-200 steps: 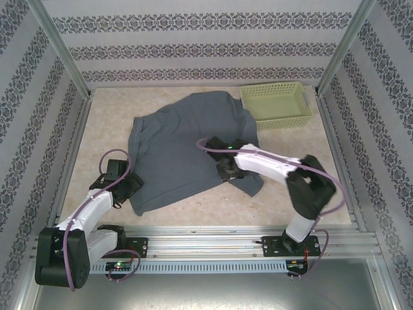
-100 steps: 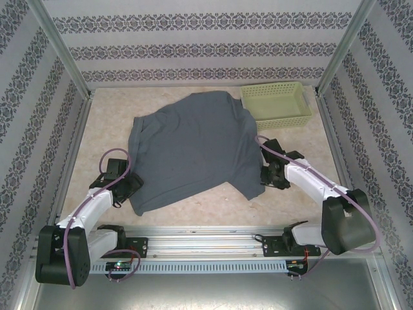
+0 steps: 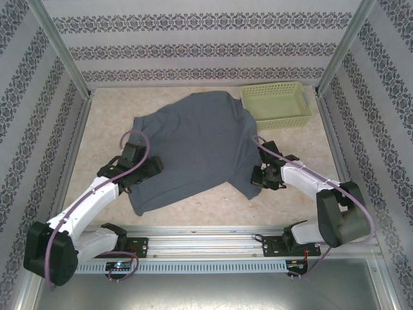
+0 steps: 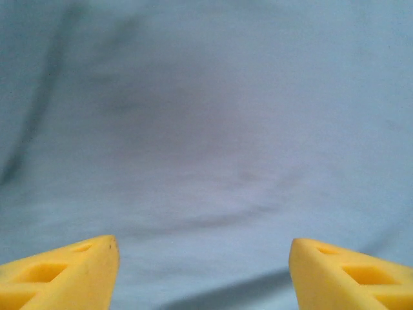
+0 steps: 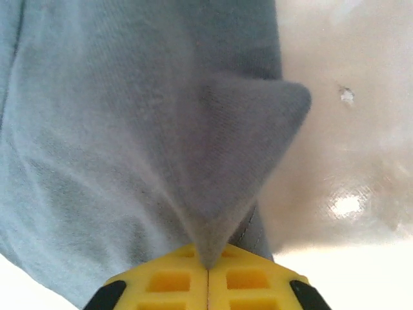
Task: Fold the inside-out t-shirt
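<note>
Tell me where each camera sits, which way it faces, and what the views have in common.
Top external: above and behind the robot's base, looking down on the table, the t-shirt, the green basket, the left hand and the right hand.
Left wrist: mounted behind the left hand, facing down onto flat cloth; its two yellow fingers show, spread apart.
Right wrist: mounted behind the right hand, looking along its yellow fingers, pinched shut on a peak of cloth at the t-shirt's edge.
Shared: all three see the t-shirt.

Probably lab test cell: aluminium frame posts, wallpaper-print panels, marble-look tabletop.
</note>
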